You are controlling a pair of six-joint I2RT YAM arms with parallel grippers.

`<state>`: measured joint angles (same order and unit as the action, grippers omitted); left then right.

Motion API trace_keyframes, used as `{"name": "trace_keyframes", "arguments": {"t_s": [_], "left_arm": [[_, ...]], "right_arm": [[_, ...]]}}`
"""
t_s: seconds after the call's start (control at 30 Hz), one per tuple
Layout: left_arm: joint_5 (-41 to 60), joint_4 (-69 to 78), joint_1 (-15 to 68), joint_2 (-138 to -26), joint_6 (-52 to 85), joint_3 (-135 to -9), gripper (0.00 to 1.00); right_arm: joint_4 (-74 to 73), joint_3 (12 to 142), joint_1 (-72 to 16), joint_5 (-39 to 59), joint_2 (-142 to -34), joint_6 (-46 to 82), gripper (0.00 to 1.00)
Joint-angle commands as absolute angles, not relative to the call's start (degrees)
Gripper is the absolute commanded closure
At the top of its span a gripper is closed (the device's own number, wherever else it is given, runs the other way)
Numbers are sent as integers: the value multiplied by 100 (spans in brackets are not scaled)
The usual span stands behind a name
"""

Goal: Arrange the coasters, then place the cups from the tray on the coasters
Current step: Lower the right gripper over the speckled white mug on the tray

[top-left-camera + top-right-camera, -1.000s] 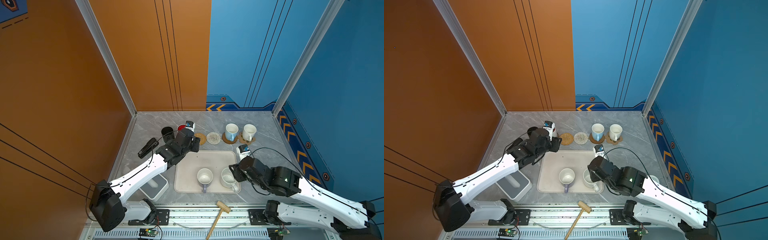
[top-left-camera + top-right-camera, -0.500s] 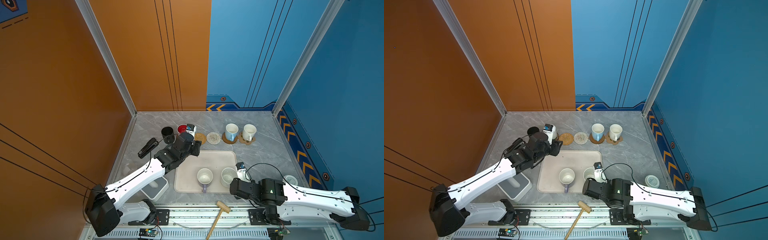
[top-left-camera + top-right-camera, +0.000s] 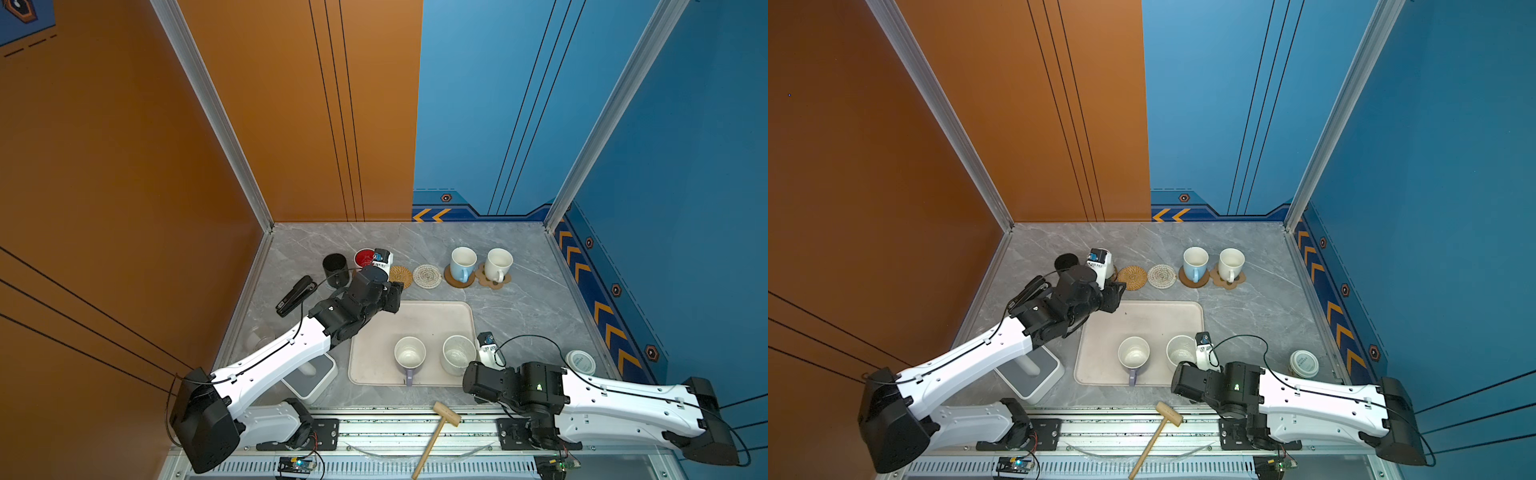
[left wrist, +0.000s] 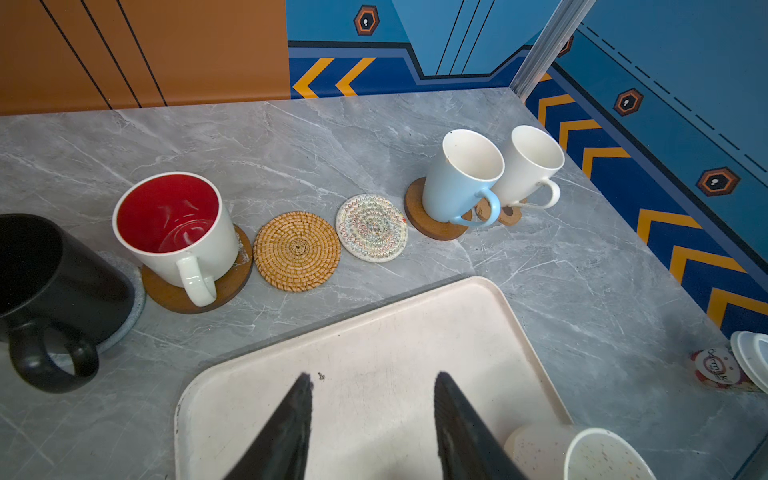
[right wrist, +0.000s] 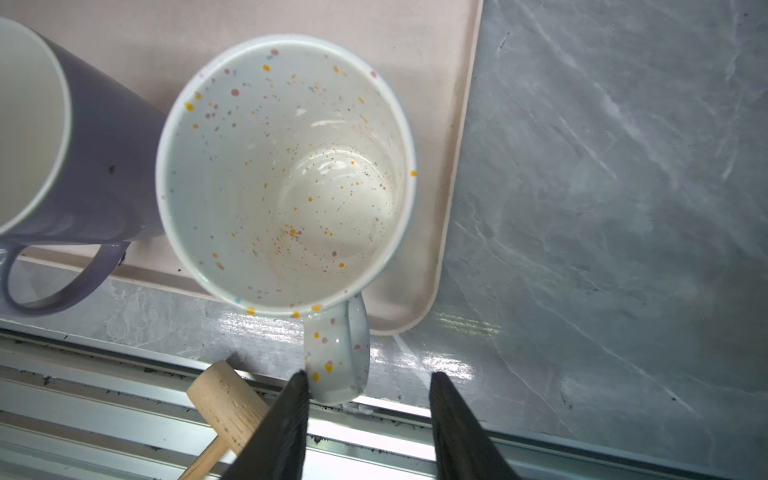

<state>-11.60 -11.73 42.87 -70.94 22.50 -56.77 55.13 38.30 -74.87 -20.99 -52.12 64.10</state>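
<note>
The right arm (image 3: 602,395) lies low along the near edge of the worktop (image 3: 519,307), having dropped from its higher reach over the tray (image 3: 415,316) a second ago. The right claw (image 5: 368,376) stands part open around the handle of the speckled cup (image 5: 286,166), one finger at the handle but not clamped. That cream cup, flecked orange and pink, stands upright in the tray's near right corner, just beside the lavender cup (image 3: 409,353).

Farther back, the left arm (image 3: 282,357) stretches diagonally. The left claw (image 4: 372,376) hangs part open and empty over the tray's far left corner, drawn back from the red-inside cup (image 4: 174,224). In the far row the rattan coaster (image 4: 296,250) and pale spiral coaster (image 4: 371,227) lie bare between cups already on coasters.
</note>
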Motion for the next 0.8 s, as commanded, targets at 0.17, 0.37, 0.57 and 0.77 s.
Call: {"name": "trace_keyframes", "arguments": {"t_s": [0.17, 0.37, 0.57, 0.77], "left_arm": [[-1272, -1133, 4377, -7121, 2338, -5625, 51], [-1320, -1133, 4375, -7141, 2329, -5657, 51], [-1322, -1148, 4376, -7154, 2329, -5670, 50], [-1357, -1324, 4386, -7186, 2256, -5808, 50]], "right_arm": [[5191, 3727, -7180, -1859, -5382, 6026, 55], [4939, 3682, -6980, -1711, -5555, 5854, 62], [4809, 3619, -6851, -1636, -5625, 5746, 66], [4762, 3595, -6749, -1557, -5703, 5670, 70]]}}
